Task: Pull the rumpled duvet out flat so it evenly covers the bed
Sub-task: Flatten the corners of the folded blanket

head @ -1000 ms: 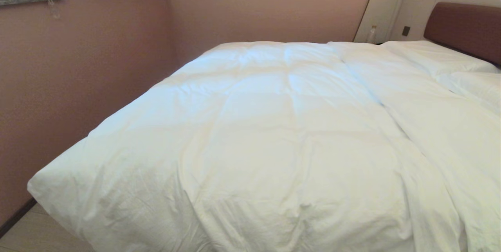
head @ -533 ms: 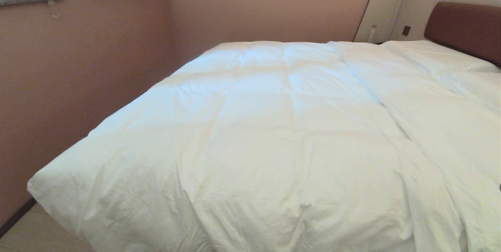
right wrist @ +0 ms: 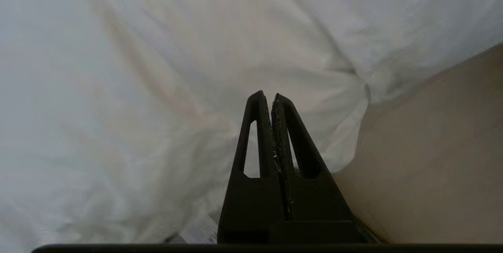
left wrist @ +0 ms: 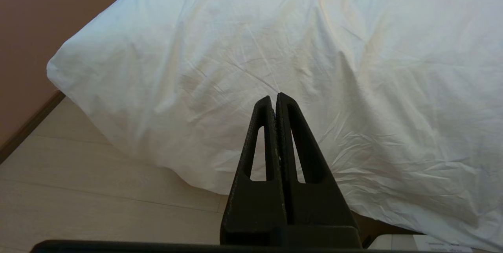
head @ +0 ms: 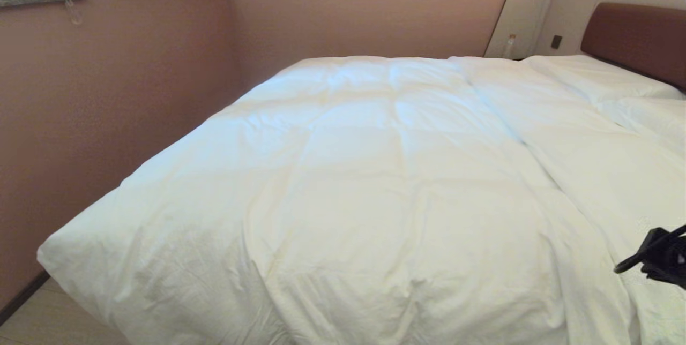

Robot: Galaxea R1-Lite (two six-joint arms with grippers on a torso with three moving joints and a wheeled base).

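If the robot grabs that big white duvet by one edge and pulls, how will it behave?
Probably floppy: the duvet drapes over the bed's corner and creases everywhere. Its puffy quilted squares suggest it is light for its bulk. A one-edge pull will likely bunch it locally rather than slide it whole.

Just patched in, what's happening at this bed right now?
The puffy white quilted duvet lies over the wide low bed with the brown padded headboard, creased near the foot and right side. The right gripper is shut, empty, over the duvet's right edge. The left gripper, shut, is off the cloth by the foot.
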